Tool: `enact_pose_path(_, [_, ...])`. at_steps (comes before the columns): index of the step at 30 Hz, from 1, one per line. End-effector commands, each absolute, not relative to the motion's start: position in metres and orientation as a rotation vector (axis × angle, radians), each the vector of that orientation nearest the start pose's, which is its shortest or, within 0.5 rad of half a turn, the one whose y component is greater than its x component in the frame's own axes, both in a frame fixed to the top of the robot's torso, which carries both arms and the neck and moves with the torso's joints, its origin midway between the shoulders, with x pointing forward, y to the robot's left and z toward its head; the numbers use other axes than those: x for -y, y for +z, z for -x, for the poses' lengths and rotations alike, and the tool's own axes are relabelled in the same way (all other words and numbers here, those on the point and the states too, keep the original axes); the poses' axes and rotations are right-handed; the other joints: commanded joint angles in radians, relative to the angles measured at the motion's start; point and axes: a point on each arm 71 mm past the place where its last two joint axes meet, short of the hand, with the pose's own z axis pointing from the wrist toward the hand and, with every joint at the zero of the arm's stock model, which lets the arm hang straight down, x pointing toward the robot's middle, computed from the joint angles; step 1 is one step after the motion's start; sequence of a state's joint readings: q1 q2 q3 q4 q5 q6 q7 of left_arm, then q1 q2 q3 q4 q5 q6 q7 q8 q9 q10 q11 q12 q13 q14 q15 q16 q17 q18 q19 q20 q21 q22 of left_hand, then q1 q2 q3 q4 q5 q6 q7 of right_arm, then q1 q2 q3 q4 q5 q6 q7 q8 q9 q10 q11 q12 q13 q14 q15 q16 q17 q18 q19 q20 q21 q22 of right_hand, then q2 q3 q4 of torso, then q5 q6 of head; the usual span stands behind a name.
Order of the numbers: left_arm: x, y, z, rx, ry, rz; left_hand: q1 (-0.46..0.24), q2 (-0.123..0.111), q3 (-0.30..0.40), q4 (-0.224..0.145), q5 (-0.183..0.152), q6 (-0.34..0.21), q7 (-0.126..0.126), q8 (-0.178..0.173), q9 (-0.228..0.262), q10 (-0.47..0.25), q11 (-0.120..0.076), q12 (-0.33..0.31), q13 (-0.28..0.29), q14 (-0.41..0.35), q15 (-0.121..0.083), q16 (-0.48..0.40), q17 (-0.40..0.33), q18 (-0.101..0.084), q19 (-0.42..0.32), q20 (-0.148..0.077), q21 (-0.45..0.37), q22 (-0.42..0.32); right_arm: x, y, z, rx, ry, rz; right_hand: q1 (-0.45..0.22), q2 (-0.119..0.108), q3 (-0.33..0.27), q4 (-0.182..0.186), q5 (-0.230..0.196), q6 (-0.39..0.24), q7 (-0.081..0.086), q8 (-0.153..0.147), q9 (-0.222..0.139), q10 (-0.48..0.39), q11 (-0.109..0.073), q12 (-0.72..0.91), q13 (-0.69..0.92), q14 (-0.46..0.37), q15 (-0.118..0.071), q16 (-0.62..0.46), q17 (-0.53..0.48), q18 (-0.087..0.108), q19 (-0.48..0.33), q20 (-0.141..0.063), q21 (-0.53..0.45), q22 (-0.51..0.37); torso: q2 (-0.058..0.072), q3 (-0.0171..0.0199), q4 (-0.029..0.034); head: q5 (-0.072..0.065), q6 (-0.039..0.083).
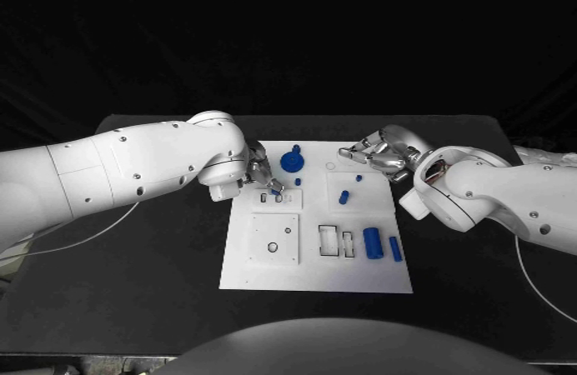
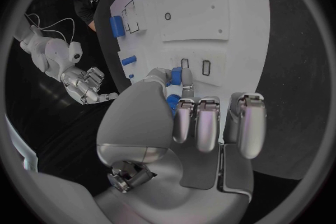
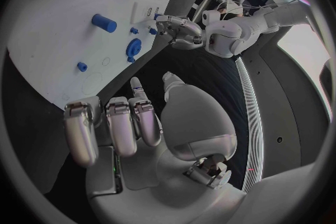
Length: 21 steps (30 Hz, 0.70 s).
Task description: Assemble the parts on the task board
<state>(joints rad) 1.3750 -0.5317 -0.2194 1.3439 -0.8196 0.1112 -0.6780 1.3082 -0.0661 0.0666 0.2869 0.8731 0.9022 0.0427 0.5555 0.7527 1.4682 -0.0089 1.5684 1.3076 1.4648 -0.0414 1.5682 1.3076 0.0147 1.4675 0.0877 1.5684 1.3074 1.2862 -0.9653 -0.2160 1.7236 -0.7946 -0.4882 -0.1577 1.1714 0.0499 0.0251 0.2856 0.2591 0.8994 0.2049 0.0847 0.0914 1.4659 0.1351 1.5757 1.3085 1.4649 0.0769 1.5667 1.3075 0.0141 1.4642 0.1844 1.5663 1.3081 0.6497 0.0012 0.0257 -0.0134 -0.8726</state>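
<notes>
A: Task board (image 1: 315,262): white plate in the centre of the head view, on the black table (image 1: 132,300).

B: Left hand (image 1: 267,177)?

A: Over the board's upper-left area. In the left wrist view its thumb and one finger pinch a small blue part (image 2: 176,76) just above two small rectangular slots (image 2: 196,66); the other fingers (image 2: 207,123) hang side by side, curled slightly inward. I cannot tell whether the part touches the board.

B: Right hand (image 1: 376,154)?

A: At the board's upper-right corner in the head view. In the right wrist view the fingers (image 3: 112,126) are loosely curled, nothing between them and the thumb, held off the board's edge.

B: Loose parts?

A: Head view: a round blue knob part (image 1: 293,159) near the top edge, left of centre; a short blue peg (image 1: 344,197) in the upper middle; a tiny blue piece (image 1: 358,177) up and right of it; a large blue cylinder (image 1: 373,242) and a thinner blue bar (image 1: 396,248) lying side by side at the lower right. Just left of those, two rectangular outlines (image 1: 335,241); on the lower-left raised panel, a small oval hole (image 1: 272,247).

B: Writing, labels, brands?

A: None legible on board, parts or arms. Outlines on the board are plain dark lines only.
</notes>
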Motion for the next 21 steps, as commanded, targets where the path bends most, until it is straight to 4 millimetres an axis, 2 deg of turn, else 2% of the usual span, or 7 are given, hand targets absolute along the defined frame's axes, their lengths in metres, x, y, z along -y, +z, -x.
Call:
enact_pose_path(1, [-0.1252,-0.2138,-0.5012,-2.489,-0.305,0.202,0.007,-0.004,0.006,0.003,-0.015,0.008,-0.006,0.005,0.006,0.103,-0.007,0.002,0.263,0.106,-0.006,0.003,0.263,-0.015,0.103,-0.009,0.002,0.263,0.2194,-0.2026,-0.4407,-1.841,0.837,-0.526,0.002,0.011,-0.006,0.001,-0.001,-0.001,0.003,0.004,0.002,0.105,0.005,-0.005,0.262,0.106,0.007,0.004,0.263,-0.014,0.107,0.006,0.004,0.263,0.001,-0.0004,0.0003,0.000,0.000])
enact_pose_path(8, [-0.1317,-0.2143,-0.5010,-2.547,-0.244,0.176,-0.006,0.001,0.010,0.005,-0.067,0.012,-0.005,-0.005,0.013,0.103,-0.007,0.002,0.263,0.106,-0.007,0.003,0.263,-0.015,0.103,-0.011,0.002,0.263,0.2176,-0.2029,-0.4411,-1.840,0.841,-0.525,0.002,0.011,-0.006,0.001,-0.001,-0.001,0.003,0.004,0.002,0.105,0.005,-0.005,0.262,0.106,0.007,0.004,0.263,-0.014,0.107,0.006,0.004,0.263,0.000,-0.0002,0.0001,0.001,0.000])
enact_pose_path(15, [-0.1305,-0.2161,-0.5019,-2.570,-0.216,0.161,-0.014,0.004,0.011,0.005,-0.102,0.011,-0.004,-0.014,0.016,0.103,-0.006,0.002,0.263,0.106,-0.007,0.003,0.263,-0.015,0.103,-0.012,0.002,0.263,0.2170,-0.2030,-0.4415,-1.839,0.844,-0.523,0.002,0.012,-0.006,0.001,-0.001,-0.001,0.003,0.004,0.002,0.105,0.005,-0.005,0.262,0.106,0.007,0.004,0.263,-0.014,0.107,0.006,0.004,0.263,0.000,-0.0011,-0.0009,0.002,0.000])
enact_pose_path(21, [-0.1246,-0.2172,-0.5034,-2.564,-0.216,0.156,-0.014,0.006,0.013,0.004,-0.109,0.011,-0.004,-0.016,0.017,0.103,-0.006,0.002,0.263,0.106,-0.006,0.003,0.263,-0.015,0.103,-0.012,0.002,0.263,0.2168,-0.2031,-0.4416,-1.839,0.845,-0.523,0.002,0.012,-0.006,0.001,-0.001,-0.001,0.003,0.004,0.002,0.105,0.005,-0.005,0.262,0.106,0.007,0.004,0.263,-0.014,0.107,0.006,0.004,0.263,0.000,-0.0015,-0.0016,0.002,0.000])
